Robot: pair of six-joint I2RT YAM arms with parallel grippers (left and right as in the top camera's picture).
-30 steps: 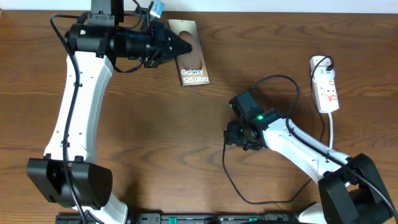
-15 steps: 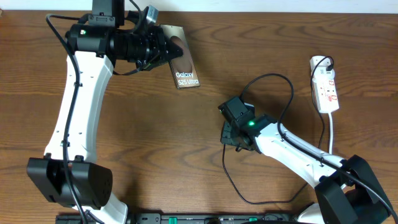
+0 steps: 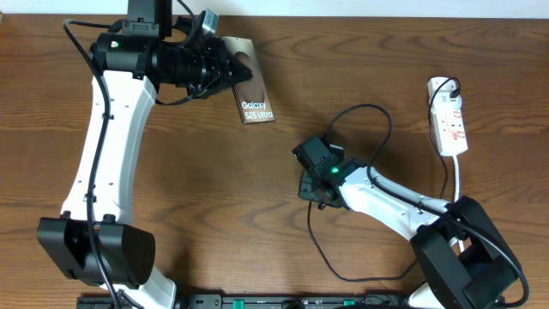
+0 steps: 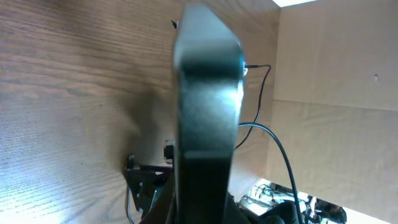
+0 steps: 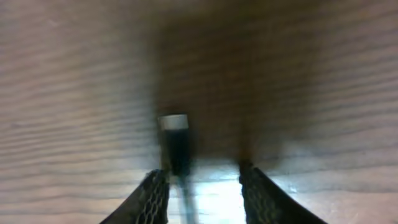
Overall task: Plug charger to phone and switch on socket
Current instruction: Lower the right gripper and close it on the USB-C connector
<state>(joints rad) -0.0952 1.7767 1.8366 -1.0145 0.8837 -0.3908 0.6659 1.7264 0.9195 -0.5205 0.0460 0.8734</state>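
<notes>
My left gripper (image 3: 225, 65) is shut on the top end of the phone (image 3: 255, 89), a brownish slab with "Galaxy S25 Ultra" text, held tilted at the table's far left-centre. In the left wrist view the phone (image 4: 206, 106) shows edge-on, rising out of the jaws (image 4: 200, 211). My right gripper (image 3: 310, 186) is open, low over the table centre. In the right wrist view the charger's connector tip (image 5: 175, 134) lies between the fingers (image 5: 202, 175), close to the left finger. The thin black charger cable (image 3: 319, 251) loops under the right arm. The white socket (image 3: 451, 120) lies at the far right.
A white cord (image 3: 457, 184) runs from the socket toward the front right. The right arm's white link (image 3: 390, 199) stretches across the right half of the table. The left arm's base (image 3: 94, 253) stands at the front left.
The left gripper shifted the phone a little left and tilted it, then held still. The right gripper moved left and slightly away across the table, over the connector tip.
</notes>
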